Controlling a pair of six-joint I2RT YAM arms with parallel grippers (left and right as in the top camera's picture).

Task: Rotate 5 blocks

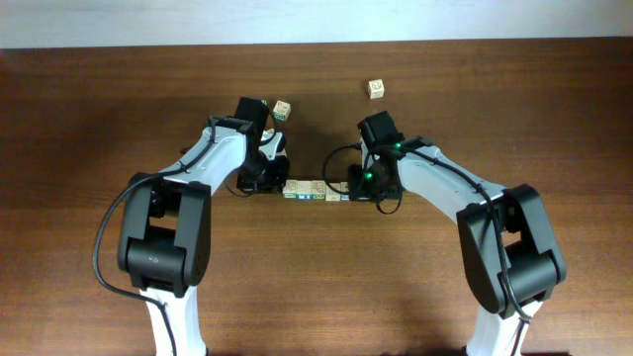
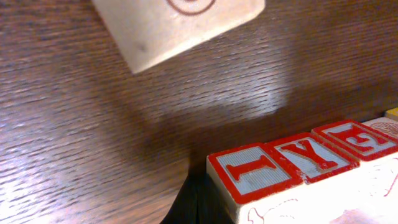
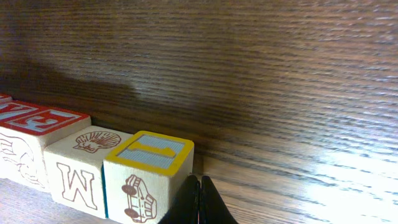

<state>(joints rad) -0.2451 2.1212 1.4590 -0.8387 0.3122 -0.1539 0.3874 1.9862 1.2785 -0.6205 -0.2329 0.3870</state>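
- Overhead first: the blocks (image 1: pixel 316 191) lie in one tight row mid-bench (image 1: pixel 89 148). The left hand (image 1: pixel 279 186) is at one end and the right hand (image 1: pixel 353 192) at the other.
- We make it five in the row, though they are tiny from up here. Two strays sit well behind it: a green-marked cube (image 1: pixel 283 110) and a tan cube (image 1: pixel 376 89). There are two arms and two hands.
- Left wrist now: this hand is pinched closed on nothing, its tip just beside the I block (image 2: pixel 252 171). We count three red tops, I, Y and E, with a yellow sliver past them.
- Right wrist: this hand is closed and empty too, right beside the yellow-topped block (image 3: pixel 149 168). Next along are the shell block (image 3: pixel 78 162), the red E block (image 3: pixel 43 121), the red Y block, and one more red edge at the frame's left.
- Our read is that an end block gets turned next. We'd push low on a corner rather than the middle of a face, so it pivots instead of sliding, and go slowly so its neighbours stay in line.
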